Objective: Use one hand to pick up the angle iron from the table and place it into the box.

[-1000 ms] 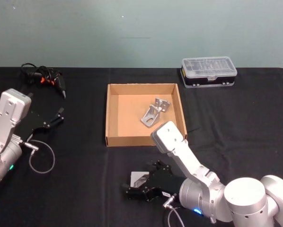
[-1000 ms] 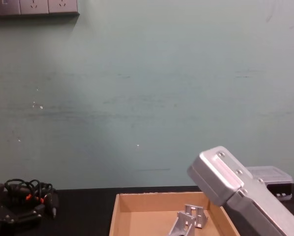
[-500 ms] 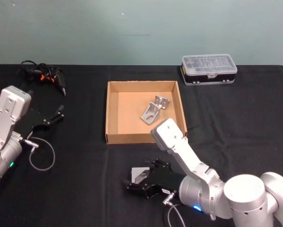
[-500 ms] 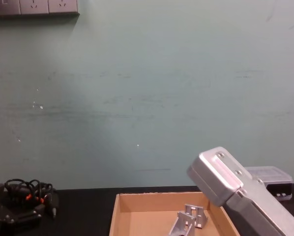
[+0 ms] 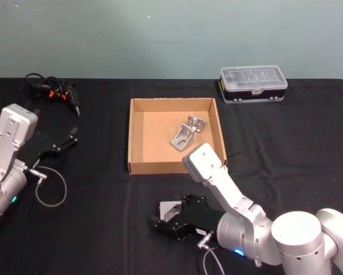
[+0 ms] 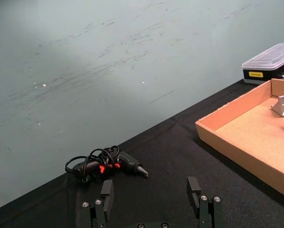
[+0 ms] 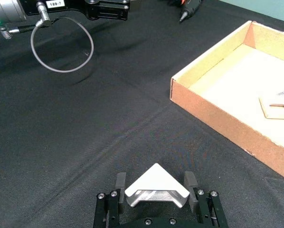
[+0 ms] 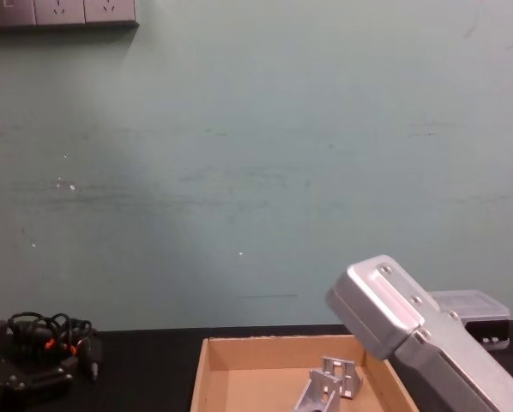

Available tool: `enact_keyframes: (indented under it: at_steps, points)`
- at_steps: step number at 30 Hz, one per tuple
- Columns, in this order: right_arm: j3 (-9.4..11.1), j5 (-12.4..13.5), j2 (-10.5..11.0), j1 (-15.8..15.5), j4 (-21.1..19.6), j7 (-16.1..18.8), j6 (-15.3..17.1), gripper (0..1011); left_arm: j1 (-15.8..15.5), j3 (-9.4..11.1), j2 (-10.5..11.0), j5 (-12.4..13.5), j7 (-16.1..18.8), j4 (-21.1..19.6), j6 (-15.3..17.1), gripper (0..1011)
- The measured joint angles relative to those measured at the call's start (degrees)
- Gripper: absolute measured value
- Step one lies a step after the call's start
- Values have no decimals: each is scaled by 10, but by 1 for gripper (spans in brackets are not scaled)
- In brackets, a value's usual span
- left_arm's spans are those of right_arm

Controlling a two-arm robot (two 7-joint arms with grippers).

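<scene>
A silver angle iron sits between the fingers of my right gripper, low over the black table in front of the box. In the right wrist view both fingers press against the ends of the angle iron, so the gripper is shut on it. The tan cardboard box stands at mid-table and holds another angle iron. My left gripper rests at the left, open and holding nothing.
A clear-lidded plastic case stands behind the box to the right. A black tool with a coiled cable lies at the back left. A grey cable loop hangs from the left arm. Open tabletop lies between the right gripper and the box wall.
My right gripper has closed in place with the angle iron between its fingers. The left arm has stayed put.
</scene>
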Motion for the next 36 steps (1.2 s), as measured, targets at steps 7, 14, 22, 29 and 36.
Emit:
enact_keyframes:
  at_steps: [7,14,22,29,36]
  points:
    - [0,0,0,0,-1,1,-1,747,0,0,0,0,0,0,0,1011]
    - [22,17,10,-4,-33,16,-24,747,0,0,0,0,0,0,0,1011]
    - [43,39,9,10,-55,14,-24,747,0,0,0,0,0,0,0,1011]
    - [38,42,-4,57,-23,6,-17,747,0,0,0,0,0,0,0,1011]
    - [30,37,-36,110,40,-9,-9,747,0,0,0,0,0,0,0,1011]
